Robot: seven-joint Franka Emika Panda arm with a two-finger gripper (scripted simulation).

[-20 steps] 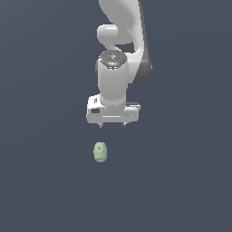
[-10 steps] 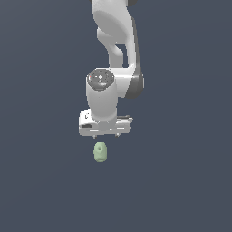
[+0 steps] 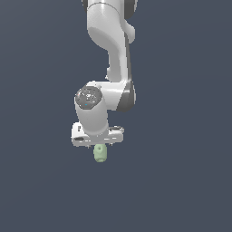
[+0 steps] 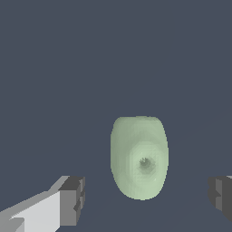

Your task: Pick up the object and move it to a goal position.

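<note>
The gripper point(image 4: 145, 199) stands wide apart, its two dark fingertips point(image 4: 72, 199) flanking the pale green object point(image 4: 139, 156) with clear space on either side and touching nothing. The blob sits between them, nearer one finger than the other (its round dimple faces the wrist camera). In the exterior view the gripper point(image 3: 97, 144) hangs directly over the object point(image 3: 100, 153), which rests on the plain dark floor point(image 3: 181, 181) and peeks out below the white hand. The risk from here, I judge, is the off-centre line-up: one pad may meet the lumpy, rounded side first and nudge or roll it away.
</note>
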